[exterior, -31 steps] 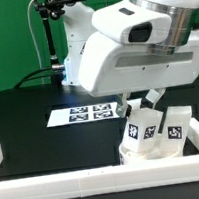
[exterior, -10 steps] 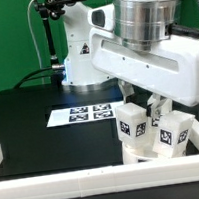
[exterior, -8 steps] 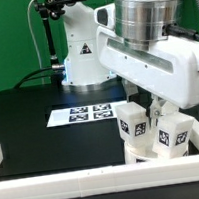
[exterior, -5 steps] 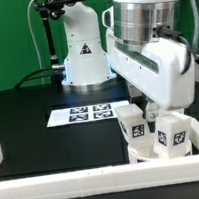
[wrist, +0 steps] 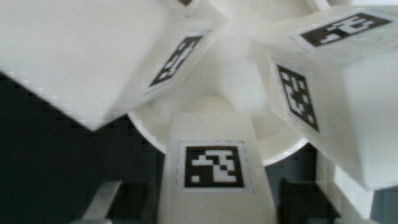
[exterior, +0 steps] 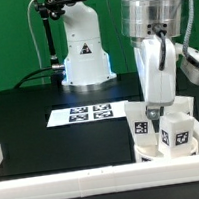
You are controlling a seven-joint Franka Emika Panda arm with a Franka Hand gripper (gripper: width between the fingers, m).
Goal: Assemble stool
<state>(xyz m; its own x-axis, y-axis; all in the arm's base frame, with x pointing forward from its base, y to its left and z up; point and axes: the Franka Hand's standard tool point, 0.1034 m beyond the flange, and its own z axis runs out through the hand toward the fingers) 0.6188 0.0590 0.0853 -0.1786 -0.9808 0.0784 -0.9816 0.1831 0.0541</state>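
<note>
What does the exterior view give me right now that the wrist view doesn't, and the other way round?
Only the exterior view shows the marker board and the arm above the stool. Only the wrist view shows the round seat disc from above, between the legs. Both show the stool's tagged legs standing close together. The wrist view shows clearly that the gripper is shut on a leg.
</note>
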